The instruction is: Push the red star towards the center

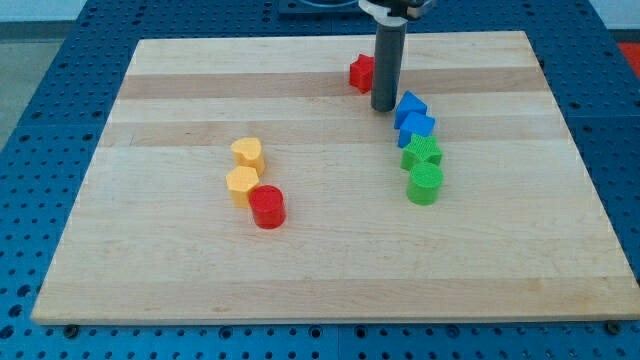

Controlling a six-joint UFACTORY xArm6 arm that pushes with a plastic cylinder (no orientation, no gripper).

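Observation:
The red star (pixel 361 72) lies near the view's top, right of centre, partly hidden behind the dark rod. My tip (pixel 384 107) rests on the board just to the star's lower right, close to it, and just left of the upper blue block (pixel 409 106). A second blue block (pixel 417 128) sits right below the first. The wooden board (pixel 180 270) fills most of the view.
Two green blocks (pixel 422 153) (pixel 425 184) continue the column below the blue ones. Left of centre stand a yellow heart (pixel 248 153), another yellow block (pixel 242 183) and a red cylinder (pixel 267 207). A blue pegboard (pixel 40 60) surrounds the board.

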